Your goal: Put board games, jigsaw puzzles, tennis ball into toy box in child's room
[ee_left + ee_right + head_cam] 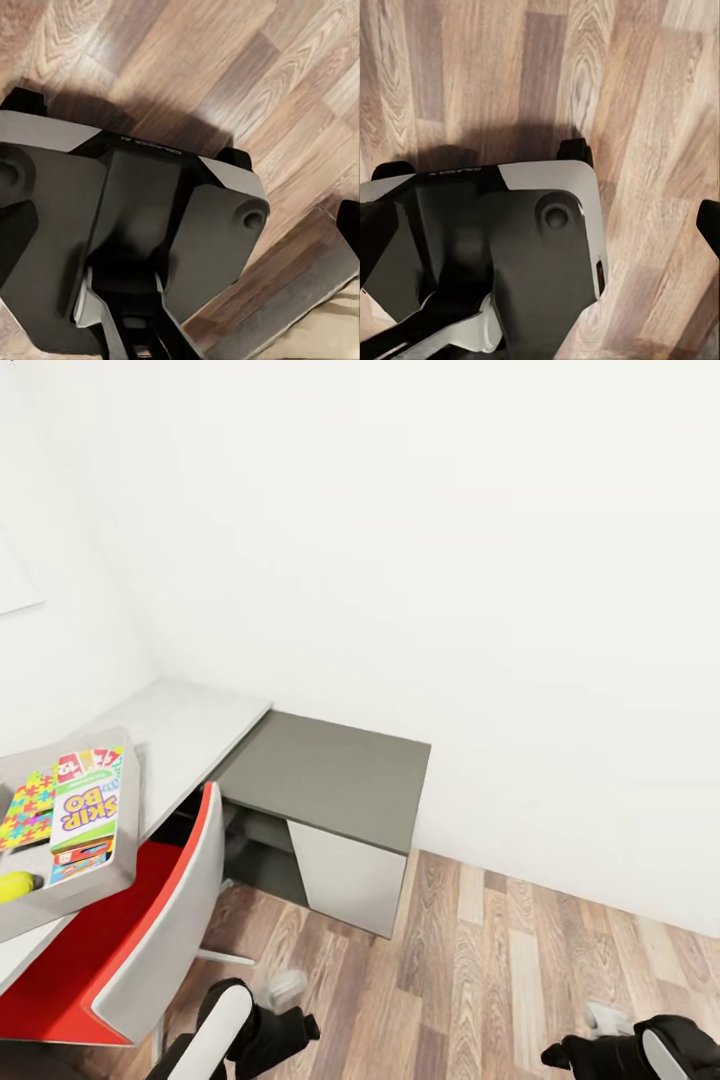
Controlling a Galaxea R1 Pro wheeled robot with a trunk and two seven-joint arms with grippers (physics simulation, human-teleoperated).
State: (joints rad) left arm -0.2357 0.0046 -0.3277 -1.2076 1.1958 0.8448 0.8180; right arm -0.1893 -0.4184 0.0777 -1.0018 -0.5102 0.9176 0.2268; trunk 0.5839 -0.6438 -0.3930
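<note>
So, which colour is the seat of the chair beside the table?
Red, with a light grey outer shell; the chair shows best in the head view.

- Pale grey bench (190, 725) along the left wall, joined at the corner to a bare dark grey top (330, 775).
- Light grey toy box (95, 885) resting on the pale part, near its front edge.
- Wood-plank floor (480, 970) below.

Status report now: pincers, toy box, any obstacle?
Both pincers low over the floor, state unclear. Toy box on the table holds a stack of games, one puzzle, the ball. Chair stands against the table.
</note>
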